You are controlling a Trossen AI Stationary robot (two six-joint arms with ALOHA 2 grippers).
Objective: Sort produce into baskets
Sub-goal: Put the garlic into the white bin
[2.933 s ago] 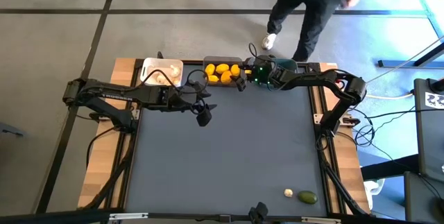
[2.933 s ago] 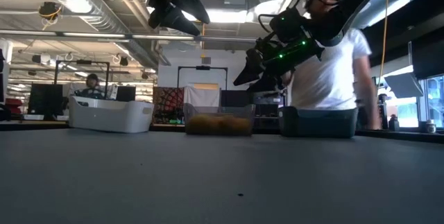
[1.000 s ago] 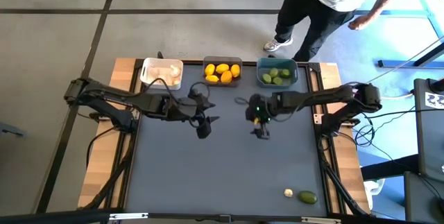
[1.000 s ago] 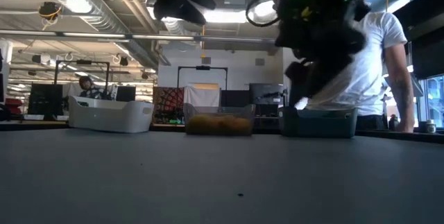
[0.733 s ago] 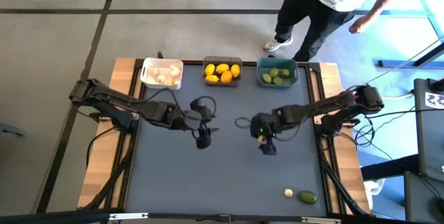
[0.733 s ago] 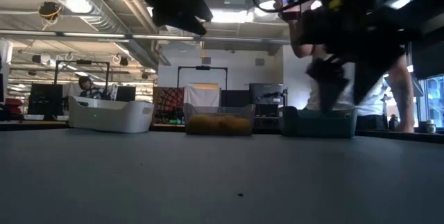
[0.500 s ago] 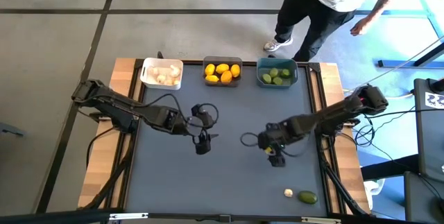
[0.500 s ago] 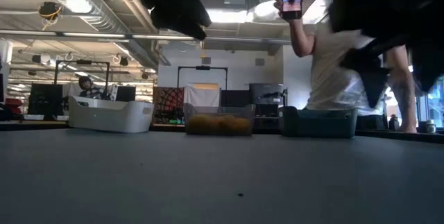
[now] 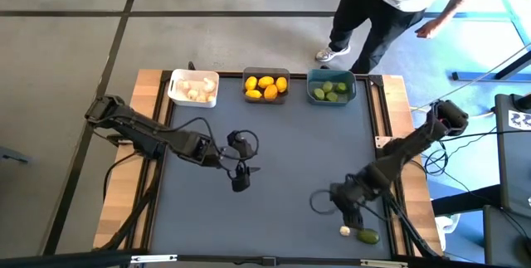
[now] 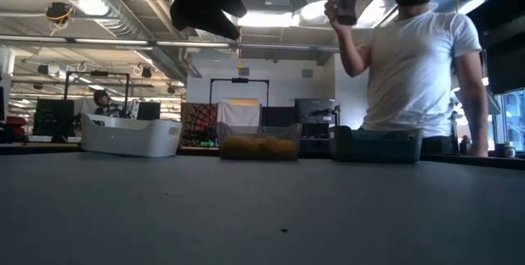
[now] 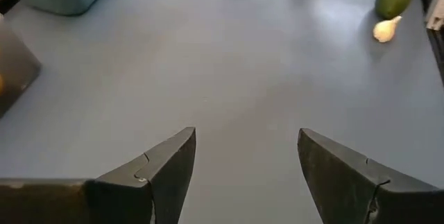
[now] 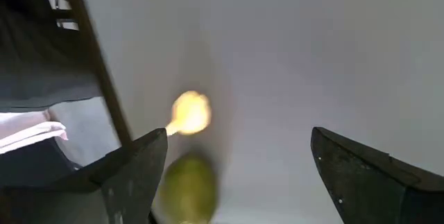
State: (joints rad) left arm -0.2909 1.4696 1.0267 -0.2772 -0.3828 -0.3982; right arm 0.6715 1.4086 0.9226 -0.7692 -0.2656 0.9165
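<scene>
A whitish garlic bulb (image 9: pixel 344 231) and a green lime (image 9: pixel 367 236) lie side by side on the grey mat near the table's near right corner; both show in the right wrist view, the garlic (image 12: pixel 189 112) and the lime (image 12: pixel 192 186). My right gripper (image 9: pixel 352 216) is open and empty, just above and to the far side of them. My left gripper (image 9: pixel 240 181) is open and empty over the mat's middle. At the far edge stand the white bin (image 9: pixel 193 88) with garlic, the dark grey bin (image 9: pixel 266 86) with lemons, and the teal bin (image 9: pixel 331 87) with limes.
A person (image 9: pixel 390 2) stands beyond the table's far right, holding up a phone (image 10: pixel 340 4) in the low view. Wooden rails (image 9: pixel 396 110) and cables run along the table's right and left edges. Bare grey mat (image 9: pixel 274 143) lies between the arms.
My right gripper has swept from the mat's middle toward the near right corner, ending beside the garlic and lime, and has left the low view. My left gripper has drifted a little toward the near edge. Neither has visibly opened or shut.
</scene>
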